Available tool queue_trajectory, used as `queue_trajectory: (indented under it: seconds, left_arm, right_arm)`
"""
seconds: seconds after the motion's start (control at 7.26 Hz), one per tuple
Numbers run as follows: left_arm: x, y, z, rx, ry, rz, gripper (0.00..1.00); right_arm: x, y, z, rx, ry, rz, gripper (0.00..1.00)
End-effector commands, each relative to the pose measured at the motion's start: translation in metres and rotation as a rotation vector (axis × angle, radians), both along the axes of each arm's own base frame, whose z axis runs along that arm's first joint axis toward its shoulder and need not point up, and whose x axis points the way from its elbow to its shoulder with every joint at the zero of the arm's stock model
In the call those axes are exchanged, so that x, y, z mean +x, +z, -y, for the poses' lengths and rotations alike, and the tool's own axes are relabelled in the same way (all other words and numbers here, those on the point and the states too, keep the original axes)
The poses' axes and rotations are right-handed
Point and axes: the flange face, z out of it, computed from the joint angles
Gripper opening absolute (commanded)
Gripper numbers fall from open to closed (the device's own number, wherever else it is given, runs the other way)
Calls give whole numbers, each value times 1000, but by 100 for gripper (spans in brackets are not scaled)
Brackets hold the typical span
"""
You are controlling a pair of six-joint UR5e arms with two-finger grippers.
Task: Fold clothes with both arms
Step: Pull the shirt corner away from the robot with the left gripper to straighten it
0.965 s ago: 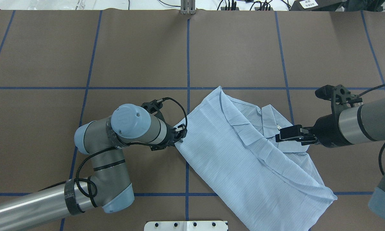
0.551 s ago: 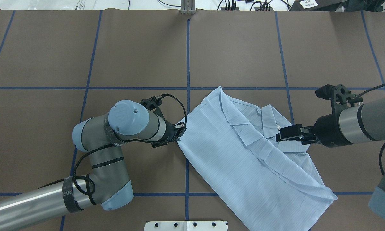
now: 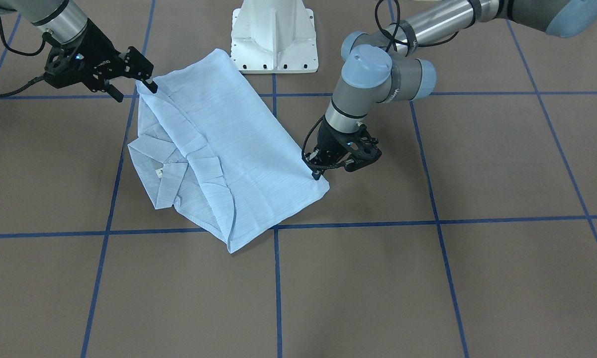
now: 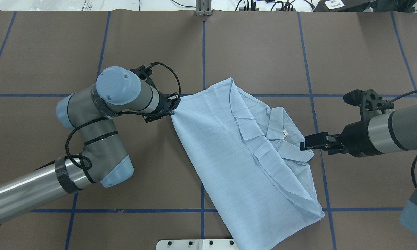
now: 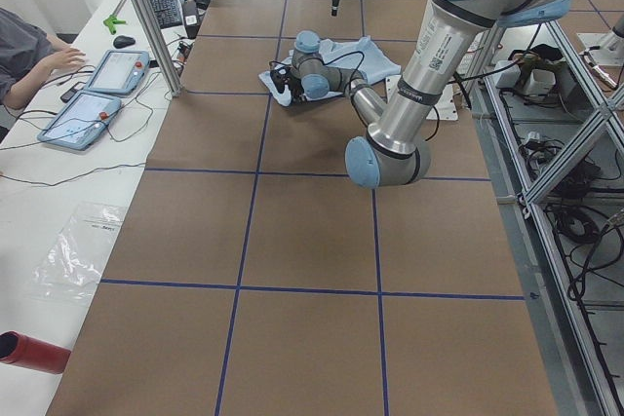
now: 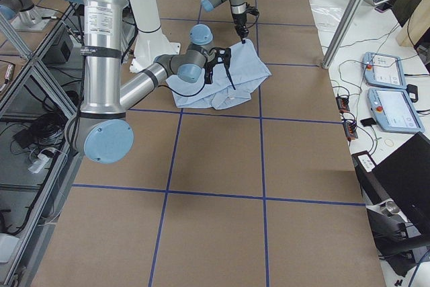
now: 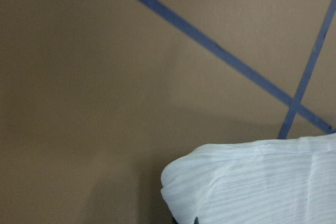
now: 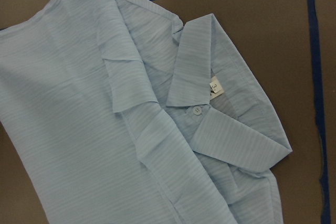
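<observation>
Overhead exterior view: the left claw (image 4: 172, 108) is clenched on a corner of the shirt (image 4: 229, 156), which lies mid-frame on the surface (image 4: 264, 52). The right claw (image 4: 307, 142) hangs released beside the collar (image 4: 277, 122). Drag low and slowly to avoid bunching.

The shirt (image 4: 222, 156) is thin matt cloth, the table (image 4: 264, 52) matt brown.
</observation>
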Motion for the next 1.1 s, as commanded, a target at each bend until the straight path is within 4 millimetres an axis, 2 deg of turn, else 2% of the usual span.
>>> queue_trajectory:
  seconds: [0.0,0.14,0.28,0.41,0.69,0.83,0.96]
  left_arm:
    - [5,-12,83,57,-59,85,0]
    - [23,-21,119,84,-107,93,0]
    - [29,-11,136,181,-178,46,0]
    - [38,-6,155,253,-238,78,0]
    - [26,10,171,284,-249,111,0]
    - [23,11,173,284,-253,113,0]
    - [22,16,174,286,-249,122,37]
  right_arm:
    - [4,1,4,0,14,-3,100]
    - [4,2,5,0,17,-3,100]
    - [4,1,7,0,20,-3,100]
    - [3,0,8,2,21,0,100]
    - [3,1,9,1,23,-2,100]
    - [3,1,9,1,23,-2,100]
    - [-5,-4,17,17,39,2,100]
